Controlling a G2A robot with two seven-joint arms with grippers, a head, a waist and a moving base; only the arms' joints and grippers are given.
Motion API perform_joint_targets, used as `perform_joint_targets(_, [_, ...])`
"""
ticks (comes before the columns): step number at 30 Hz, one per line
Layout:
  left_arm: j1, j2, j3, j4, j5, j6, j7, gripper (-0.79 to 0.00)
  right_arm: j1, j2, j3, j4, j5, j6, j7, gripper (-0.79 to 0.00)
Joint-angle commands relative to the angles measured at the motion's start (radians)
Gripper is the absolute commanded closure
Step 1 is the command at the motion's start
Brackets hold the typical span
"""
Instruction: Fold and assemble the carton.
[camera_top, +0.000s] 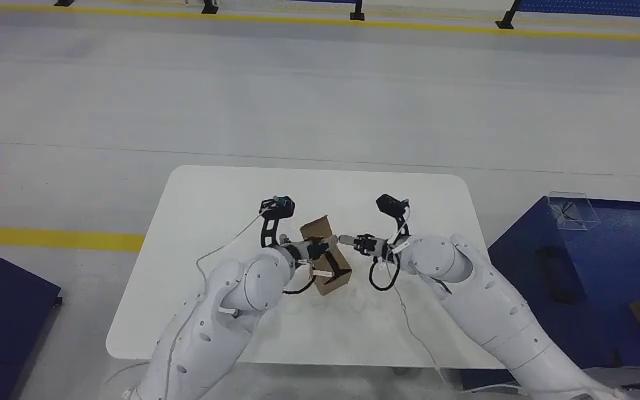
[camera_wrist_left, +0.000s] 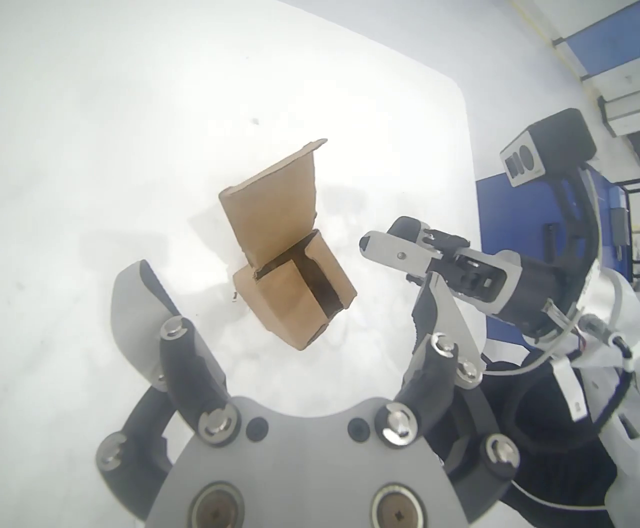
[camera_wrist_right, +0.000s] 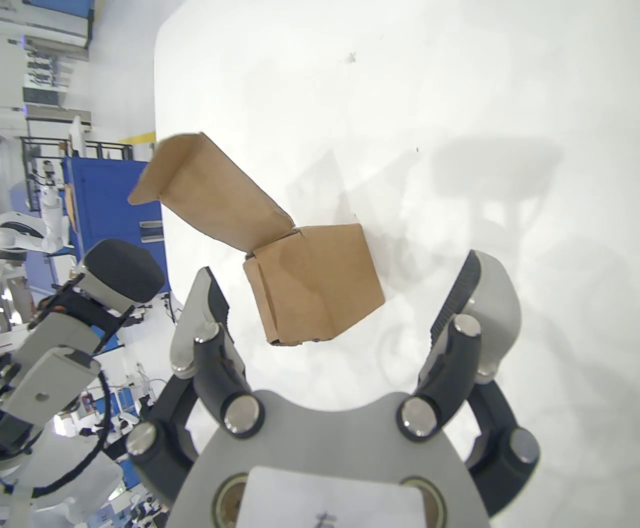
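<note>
Carton (camera_top: 326, 254) sits free near frame centre, lid flap (camera_wrist_left: 272, 200) up; left gripper (camera_wrist_left: 282, 290) and right gripper (camera_wrist_right: 342, 272) both gape, so I fear pressing the flap skids it.

Carton (camera_top: 327, 262) sits mid-surface (camera_top: 220, 210), left end effector (camera_wrist_left: 280, 295) just left of it, right end effector (camera_wrist_right: 342, 275) just right.

The carton (camera_top: 326, 256) is showing plain brown, with a darker shade inside. The table (camera_top: 220, 220) is looking plain white. The floor (camera_top: 300, 90) is appearing pale grey and is carrying a yellow stripe (camera_top: 70, 239). The cabinet (camera_top: 580, 250) is showing deep blue.
</note>
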Motion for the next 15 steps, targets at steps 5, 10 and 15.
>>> perform_joint_targets(5, [-0.085, -0.014, 0.016, 0.187, -0.042, -0.169, 0.028, -0.785, -0.046, 0.014, 0.092, -0.012, 0.038, -0.005, -0.033, -0.785])
perform_joint_targets(10, [-0.175, -0.045, 0.071, 0.377, -0.084, -0.219, 0.062, -0.785, -0.076, 0.022, 0.128, -0.022, 0.022, -0.007, -0.031, -0.785])
perform_joint_targets(15, [-0.226, -0.073, 0.114, 0.48, -0.122, -0.244, 0.091, -0.385, -0.1, 0.026, 0.154, -0.035, 0.012, 0.003, -0.032, -0.785])
